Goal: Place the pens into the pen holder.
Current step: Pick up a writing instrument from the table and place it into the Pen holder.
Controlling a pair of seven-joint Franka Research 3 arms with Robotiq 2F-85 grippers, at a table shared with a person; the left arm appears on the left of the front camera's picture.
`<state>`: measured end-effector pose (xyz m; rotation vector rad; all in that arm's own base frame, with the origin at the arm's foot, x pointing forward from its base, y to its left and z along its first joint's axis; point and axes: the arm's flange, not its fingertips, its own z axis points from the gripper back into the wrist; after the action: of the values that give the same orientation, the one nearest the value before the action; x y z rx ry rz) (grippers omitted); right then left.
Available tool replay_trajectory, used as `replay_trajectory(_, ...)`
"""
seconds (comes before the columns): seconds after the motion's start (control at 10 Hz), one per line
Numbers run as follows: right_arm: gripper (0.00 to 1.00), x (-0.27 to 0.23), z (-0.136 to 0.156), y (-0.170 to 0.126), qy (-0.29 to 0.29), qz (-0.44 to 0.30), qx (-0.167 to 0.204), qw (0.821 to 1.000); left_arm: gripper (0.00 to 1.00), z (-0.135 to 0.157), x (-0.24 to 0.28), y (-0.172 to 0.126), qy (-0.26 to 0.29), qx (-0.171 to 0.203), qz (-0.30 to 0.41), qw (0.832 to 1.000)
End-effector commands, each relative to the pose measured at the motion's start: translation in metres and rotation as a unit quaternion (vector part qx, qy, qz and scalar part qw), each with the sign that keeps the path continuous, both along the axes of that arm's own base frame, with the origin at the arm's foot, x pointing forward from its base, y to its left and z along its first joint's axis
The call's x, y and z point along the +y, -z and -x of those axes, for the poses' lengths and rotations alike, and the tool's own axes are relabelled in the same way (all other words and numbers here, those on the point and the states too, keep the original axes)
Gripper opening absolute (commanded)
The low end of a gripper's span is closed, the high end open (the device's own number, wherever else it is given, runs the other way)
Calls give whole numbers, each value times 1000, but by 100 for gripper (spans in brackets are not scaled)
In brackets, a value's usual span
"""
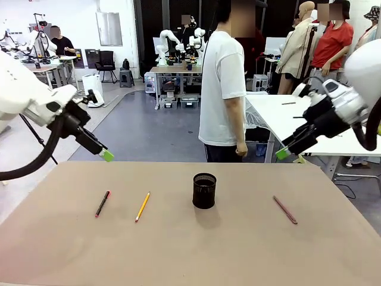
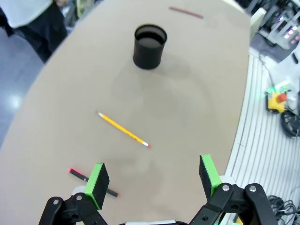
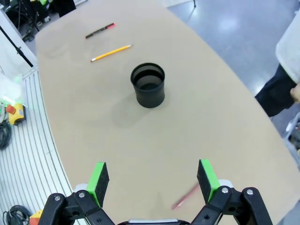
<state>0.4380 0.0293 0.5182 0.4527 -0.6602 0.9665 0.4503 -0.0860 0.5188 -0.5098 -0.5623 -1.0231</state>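
Brown counter spreads out under me, and a person stands at the far side of it. Both my arms hang above it. My left fingers are spread wide and hold nothing. My right fingers are spread wide too, and they are empty.

The pen holder stands upright in the middle of the counter. Nothing sticks out of it, so I think the job is only starting.

On my left side lie the red pen and the yellow pencil, near each other but not touching. Both lie flat and point mostly away from me, leaning a little to the right. The red pen is almost under my left fingers. The pencil lies between it and the holder.

On my right side lies a dark red pen, flat and slanting the other way. It is close under my right fingers.

So my left arm is nearer the red pen and pencil, and my right arm is nearer the dark red one. I would close across the thin side.
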Motion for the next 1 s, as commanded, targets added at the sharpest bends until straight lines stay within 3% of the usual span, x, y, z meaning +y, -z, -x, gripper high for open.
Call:
replay_trajectory(0.0,100,-14,-6,-12,-22,-18,-13,1000,100,-6,11,-13,29,-18,29,999)
replay_trajectory(0.4,100,-39,-8,-56,-35,-17,-6,999,100,-14,30,-49,34,-47,12,998)
replay_trajectory(0.9,100,-56,-3,-77,-24,-17,-14,999,100,-9,46,-75,20,-59,-3,998)
